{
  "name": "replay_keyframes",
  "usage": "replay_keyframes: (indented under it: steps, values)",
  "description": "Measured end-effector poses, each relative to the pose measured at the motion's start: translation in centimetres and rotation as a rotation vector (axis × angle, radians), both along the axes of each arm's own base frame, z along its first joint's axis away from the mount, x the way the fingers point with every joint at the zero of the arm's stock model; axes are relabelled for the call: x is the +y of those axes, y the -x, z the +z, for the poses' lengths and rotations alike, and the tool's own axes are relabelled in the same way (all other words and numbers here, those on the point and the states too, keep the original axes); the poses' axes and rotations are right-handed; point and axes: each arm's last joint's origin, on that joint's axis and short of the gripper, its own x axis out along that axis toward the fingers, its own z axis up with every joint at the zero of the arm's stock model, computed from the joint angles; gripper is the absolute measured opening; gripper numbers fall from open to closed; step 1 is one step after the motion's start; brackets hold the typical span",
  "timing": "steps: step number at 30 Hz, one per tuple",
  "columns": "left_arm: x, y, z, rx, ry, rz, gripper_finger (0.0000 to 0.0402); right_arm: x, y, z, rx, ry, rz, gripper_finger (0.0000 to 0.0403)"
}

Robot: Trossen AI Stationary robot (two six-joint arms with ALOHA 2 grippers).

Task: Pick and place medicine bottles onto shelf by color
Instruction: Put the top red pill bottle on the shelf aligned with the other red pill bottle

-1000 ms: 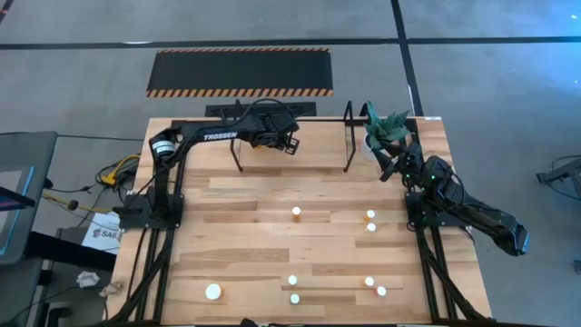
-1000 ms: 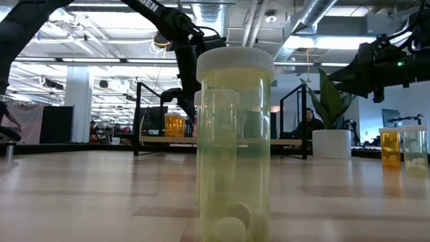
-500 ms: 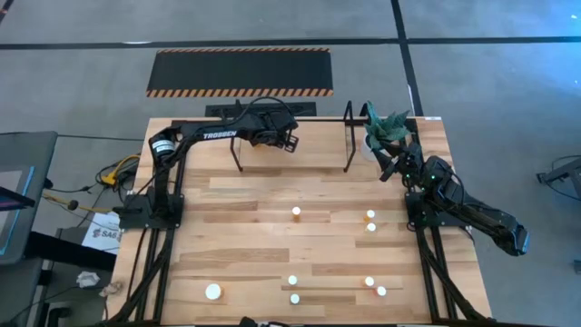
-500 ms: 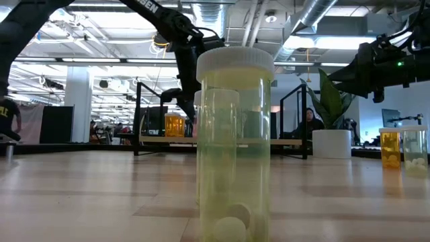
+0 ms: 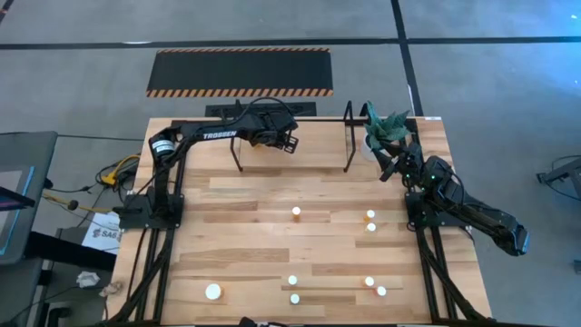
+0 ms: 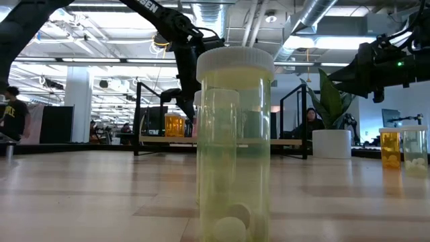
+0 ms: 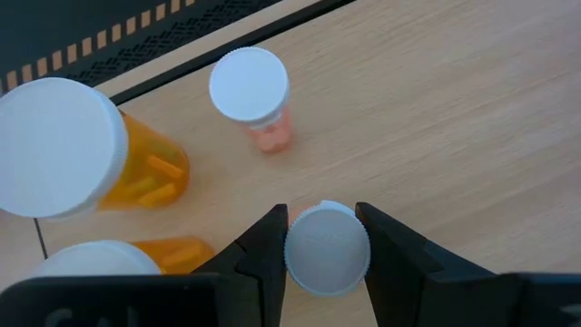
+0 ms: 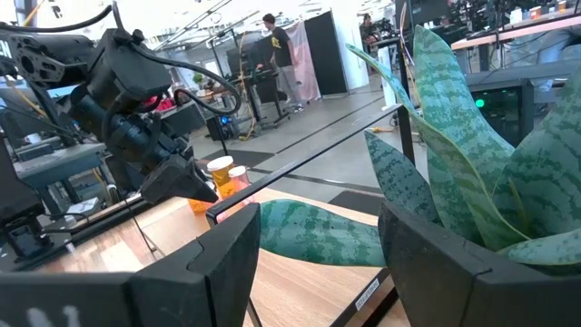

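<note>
Left gripper fingers are closed around a small white-capped medicine bottle over the shelf; light, rigid, likely slippery, best gripped at the cap.

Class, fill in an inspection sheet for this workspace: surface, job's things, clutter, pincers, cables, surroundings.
Surface: wooden table, planked.
Job's things: small white-capped bottles scattered on the table; orange bottles on the shelf.
Clutter: potted plant at the shelf's right end.
Pincers: left pincer over the shelf, fingers either side of a white-capped bottle; right pincer open beside the plant.
Cables: bundle off the table's left edge.
Surroundings: striped floor mat; a person behind.
</note>
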Motion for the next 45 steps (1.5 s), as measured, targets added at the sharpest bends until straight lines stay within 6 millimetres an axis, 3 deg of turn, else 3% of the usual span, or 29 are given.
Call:
replay_keyframes:
  steps: [26, 39, 45]
  values:
    - [0.0, -0.1, 0.0, -0.005, -0.008, 0.002, 0.0106, 0.0, 0.0, 0.0, 0.0, 0.0, 0.0, 0.0249]
    - [0.1, -0.1, 0.1, -0.002, -0.026, -0.01, 0.0145, 0.0, 0.0, 0.0, 0.0, 0.0, 0.0, 0.0249]
    - [0.4, -0.3, 1.3, -0.02, -0.057, -0.023, 0.0167, 0.0, 0.0, 0.0, 0.0, 0.0, 0.0, 0.0249]
